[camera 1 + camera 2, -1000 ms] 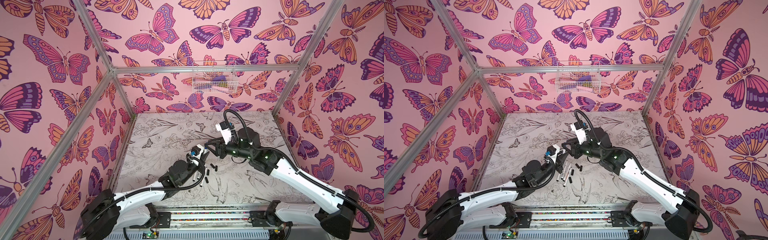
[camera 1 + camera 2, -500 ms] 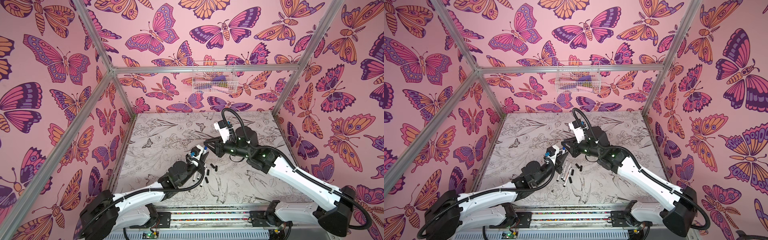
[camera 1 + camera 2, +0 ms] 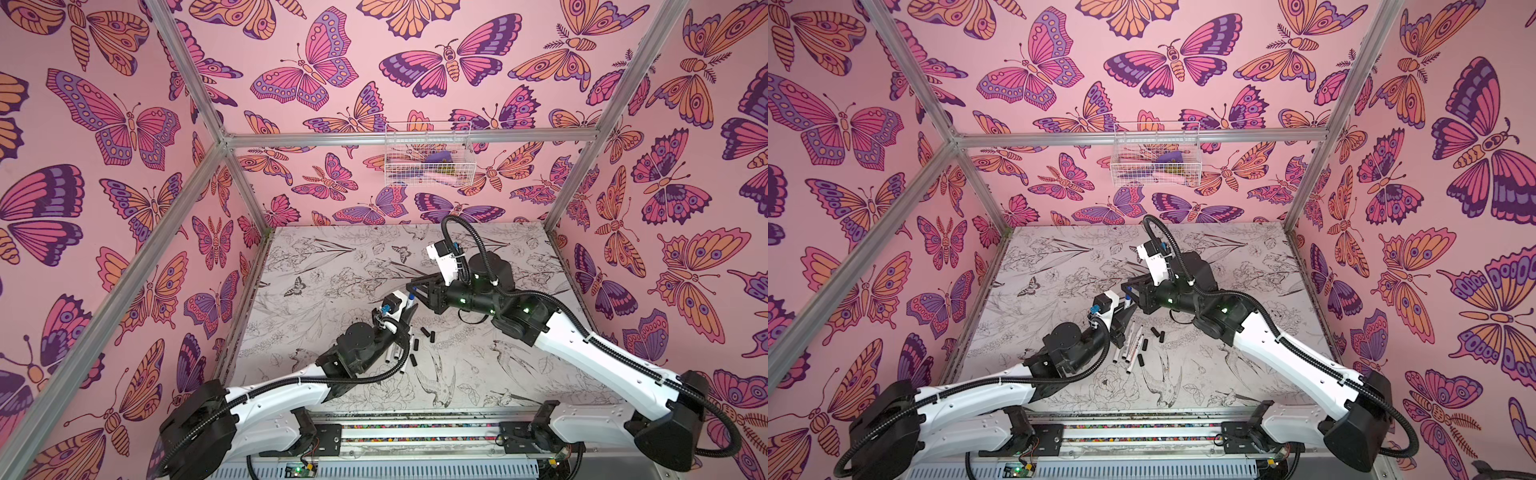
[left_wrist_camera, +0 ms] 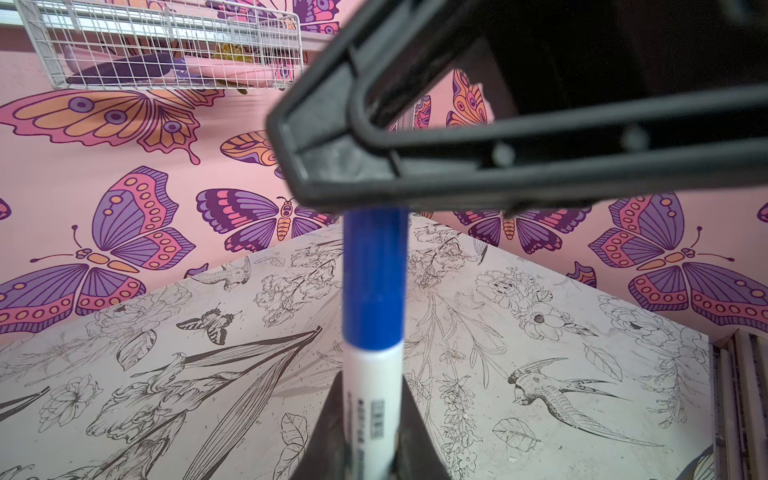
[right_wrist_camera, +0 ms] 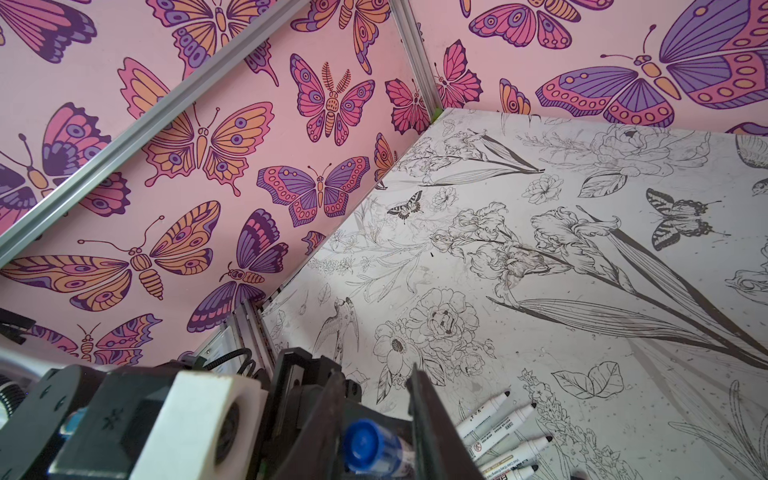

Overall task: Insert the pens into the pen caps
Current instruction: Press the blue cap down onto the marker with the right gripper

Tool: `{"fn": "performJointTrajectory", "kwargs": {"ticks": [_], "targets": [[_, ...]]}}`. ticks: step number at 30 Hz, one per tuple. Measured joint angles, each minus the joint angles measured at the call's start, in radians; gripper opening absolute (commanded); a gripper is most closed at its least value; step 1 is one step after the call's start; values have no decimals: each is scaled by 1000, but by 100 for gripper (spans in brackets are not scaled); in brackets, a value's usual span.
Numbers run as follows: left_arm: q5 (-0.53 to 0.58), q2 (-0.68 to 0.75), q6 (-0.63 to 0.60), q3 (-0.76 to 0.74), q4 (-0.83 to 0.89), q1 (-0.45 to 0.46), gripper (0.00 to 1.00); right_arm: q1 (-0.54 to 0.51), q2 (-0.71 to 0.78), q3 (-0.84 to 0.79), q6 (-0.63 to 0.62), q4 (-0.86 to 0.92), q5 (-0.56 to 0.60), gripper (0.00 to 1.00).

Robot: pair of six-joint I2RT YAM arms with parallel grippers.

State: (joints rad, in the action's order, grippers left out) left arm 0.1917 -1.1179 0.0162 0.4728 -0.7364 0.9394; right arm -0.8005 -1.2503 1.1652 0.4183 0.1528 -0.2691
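Pen [image 4: 372, 399] is clenched in my left gripper [image 4: 371, 419]; blue cap [image 4: 374, 282] sits on its tip, just beyond that gripper's fingertips; my right gripper [image 5: 376, 395] straddles the cap's far end, clamped or loose I cannot tell; in the last second the right wrist has slid slightly toward the left gripper; judgement: this pair looks seated, release next; remaining pens [image 3: 1131, 349] and black caps [image 3: 1156, 332] lie just beside the left gripper.

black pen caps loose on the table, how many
4: two black caps side by side farther back, two more nearer the front beside the loose pens; the left arm could hide others.
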Motion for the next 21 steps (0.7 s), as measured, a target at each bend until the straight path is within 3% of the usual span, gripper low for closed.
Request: {"fn": "performJointTrajectory", "kwargs": {"ticks": [6, 21], "targets": [[0, 0, 0, 0, 3, 0, 0, 0, -7, 9, 4, 5, -12, 15], [14, 17, -72, 96, 53, -3, 0, 6, 3, 68, 4, 0, -14, 10]]}}
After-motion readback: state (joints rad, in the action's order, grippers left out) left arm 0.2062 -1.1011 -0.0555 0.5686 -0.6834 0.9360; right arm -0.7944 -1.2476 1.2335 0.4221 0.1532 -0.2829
